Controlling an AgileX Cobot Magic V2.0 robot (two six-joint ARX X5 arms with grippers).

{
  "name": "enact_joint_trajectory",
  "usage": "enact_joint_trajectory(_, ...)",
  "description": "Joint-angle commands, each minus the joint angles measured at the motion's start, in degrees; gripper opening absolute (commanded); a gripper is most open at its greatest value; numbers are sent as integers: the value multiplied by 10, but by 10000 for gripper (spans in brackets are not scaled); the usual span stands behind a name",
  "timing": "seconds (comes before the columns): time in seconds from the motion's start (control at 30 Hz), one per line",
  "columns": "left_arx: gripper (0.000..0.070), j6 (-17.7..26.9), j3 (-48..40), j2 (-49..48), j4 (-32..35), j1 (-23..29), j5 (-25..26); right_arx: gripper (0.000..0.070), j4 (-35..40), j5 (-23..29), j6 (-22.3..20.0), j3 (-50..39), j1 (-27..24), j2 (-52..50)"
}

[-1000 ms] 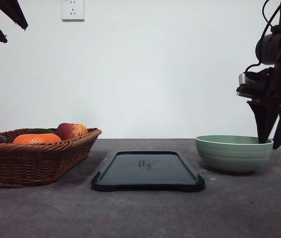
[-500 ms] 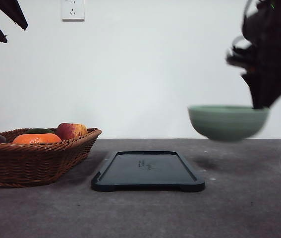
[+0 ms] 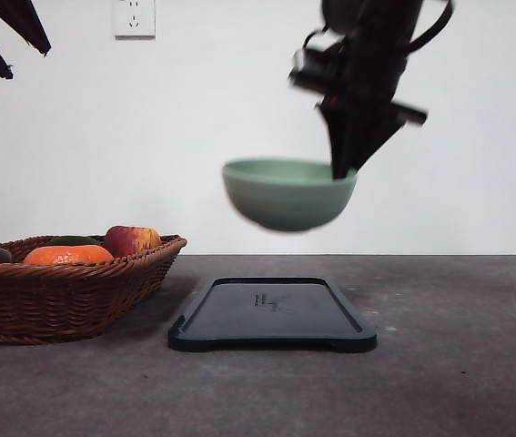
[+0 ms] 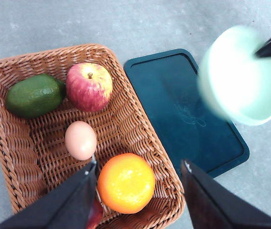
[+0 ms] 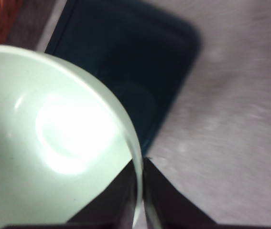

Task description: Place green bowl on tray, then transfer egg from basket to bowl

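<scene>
Hovering over tray (image 3: 272, 314) now; right hand (image 3: 341, 173) lifted green bowl (image 3: 288, 193).

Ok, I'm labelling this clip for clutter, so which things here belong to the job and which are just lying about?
Part of the job:
green bowl, held above the tray by the right hand
tray
basket
egg in the basket
left hand, open over the basket

Just lying about:
apple
avocado
orange
</scene>
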Motion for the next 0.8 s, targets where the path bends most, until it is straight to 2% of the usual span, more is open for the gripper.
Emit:
enact_joint_trajectory(0.0,351,0,13,4,4,-2,3,0,3,0,13,21,7,21)
enact_joint_trajectory(0.3,351,0,13,4,4,-2,3,0,41,-5,19,22,18,71)
enact_joint_trajectory(0.77,351,0,13,4,4,-2,3,0,58,-15,20,22,19,109)
